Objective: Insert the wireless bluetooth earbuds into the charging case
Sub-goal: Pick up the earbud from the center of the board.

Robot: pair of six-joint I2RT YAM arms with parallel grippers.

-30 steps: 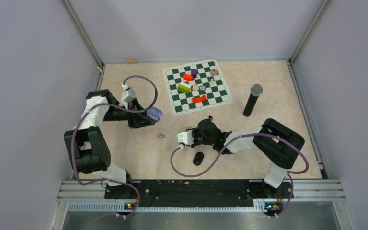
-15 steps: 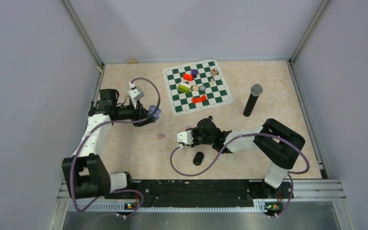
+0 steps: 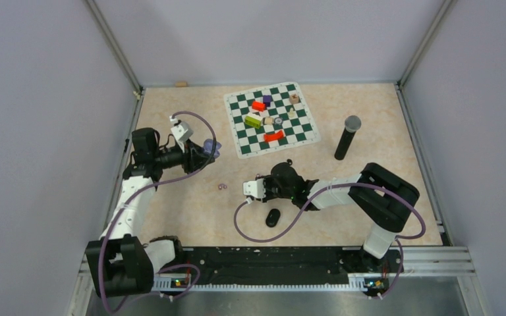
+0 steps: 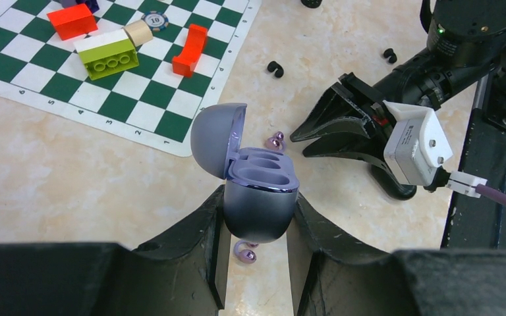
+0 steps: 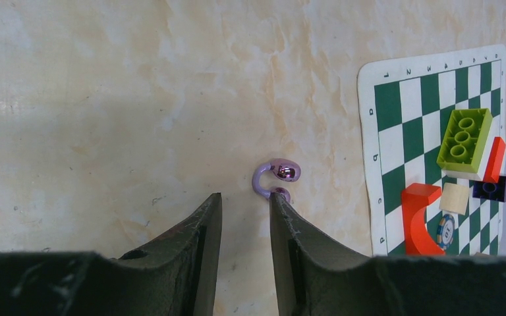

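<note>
My left gripper [image 3: 205, 153] is shut on a pale purple charging case [image 4: 260, 197] and holds it above the table with its lid [image 4: 216, 137] open and both wells empty. A hooked purple earbud [image 4: 246, 252] lies on the table below the case. Another purple bud [image 4: 275, 140] shows just past it. My right gripper [image 3: 245, 192] is open and empty. In the right wrist view its right fingertip [image 5: 278, 197] is right at a purple earbud [image 5: 275, 178]. Two black earbuds [image 4: 275, 68] [image 4: 389, 55] lie on the table further off.
A black oval case [image 3: 273, 217] lies in front of the right arm. A chessboard mat [image 3: 303, 135] with coloured blocks lies at the back. A black microphone [image 3: 346, 138] lies to its right. Side walls close in the table.
My left arm has stretched out, its elbow swinging toward the front, and the case has moved slightly toward the back. The right arm and the earbuds have not moved.
</note>
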